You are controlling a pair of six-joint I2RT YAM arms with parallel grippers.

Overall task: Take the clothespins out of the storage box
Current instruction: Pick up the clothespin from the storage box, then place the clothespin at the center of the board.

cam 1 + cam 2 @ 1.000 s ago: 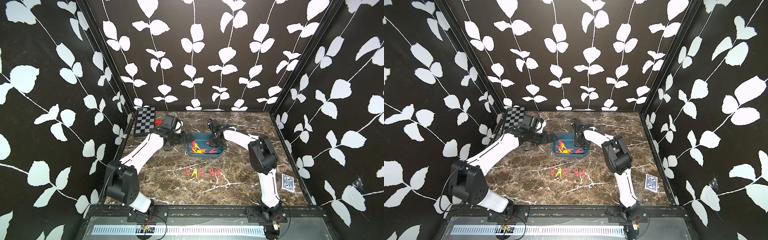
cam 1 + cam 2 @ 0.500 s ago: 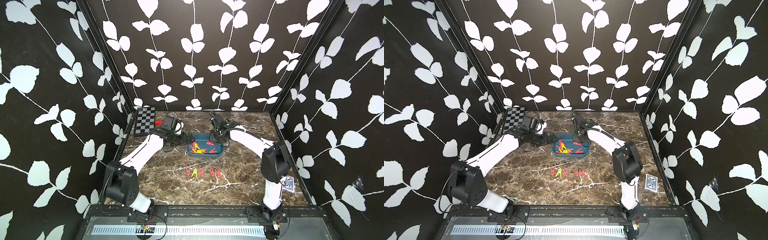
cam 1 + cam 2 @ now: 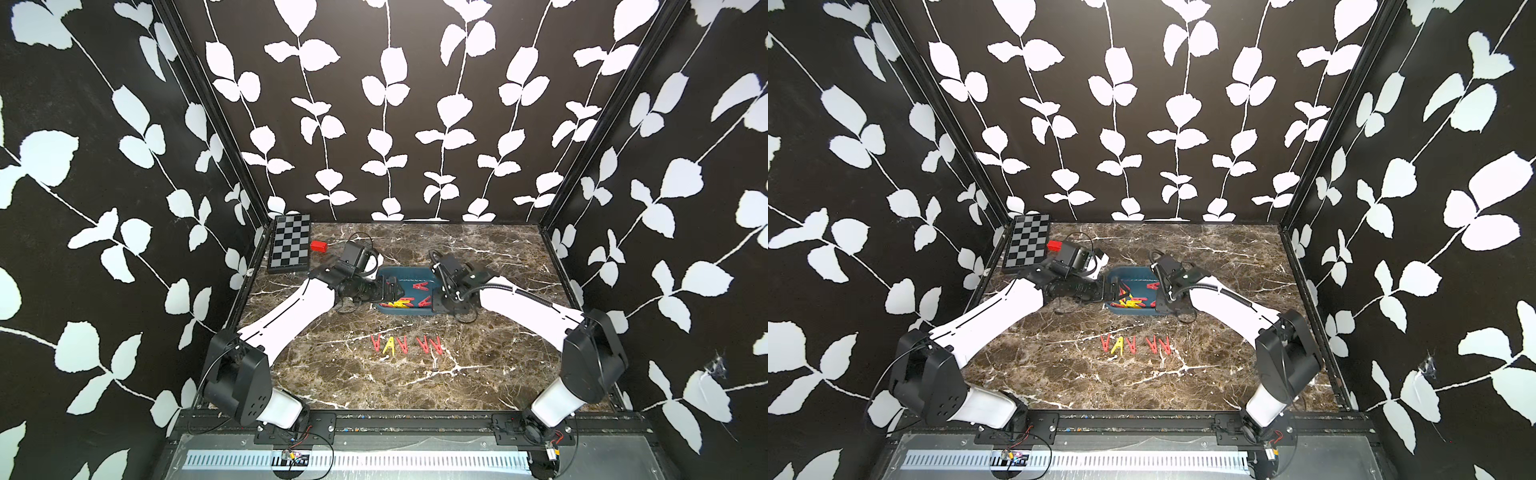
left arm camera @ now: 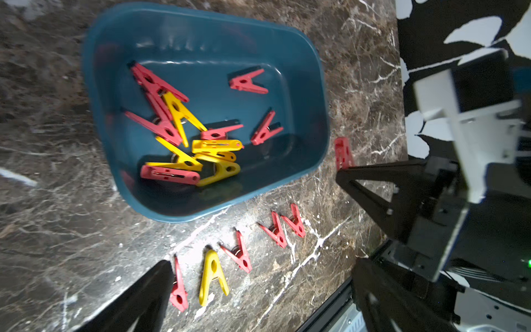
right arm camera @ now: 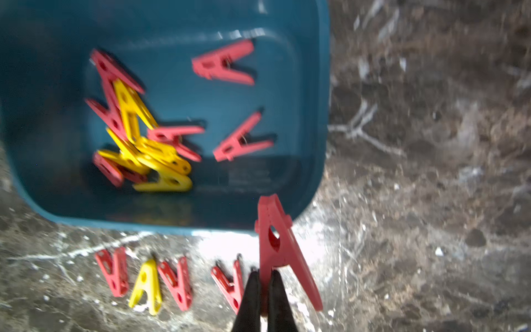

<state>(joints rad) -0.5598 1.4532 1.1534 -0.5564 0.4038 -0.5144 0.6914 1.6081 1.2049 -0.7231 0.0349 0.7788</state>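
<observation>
Brown marble worktop (image 3: 498, 257), black walls printed with white leaves all round. Near the middle of it sits the blue storage box (image 4: 207, 34), with about a dozen clothespins (image 4: 178, 113) in it: most are heaped and crossed at its 9 o'clock end, and two red ones lie loose toward 3 o'clock.

One red clothespin (image 5: 268, 212) is out and in the air at the box's 4 o'clock corner, just beyond the rim. The right hand (image 5: 263, 277) is clenched on it, but only on the tip of one leg. That looks a thin hold to me. The pin could swing or slip, and from there it would fall either back over the rim or onto the worktop.

At 6 o'clock of the box lies a row of five clothespins (image 3: 402, 345), four red and one yellow. The row is close, so a careless set-down could knock those already placed.

The left hand (image 3: 390, 291) hangs spread wide over the box's 9 o'clock end, holding nothing. Reaching into that tangle, it might drag up two pins at once or shove the light box sideways. With both arms crowding one small box, a bump between them seems possible.

Off at 10 o'clock, a checkerboard (image 3: 290, 243) and a red block (image 3: 318, 246) lie well clear.
</observation>
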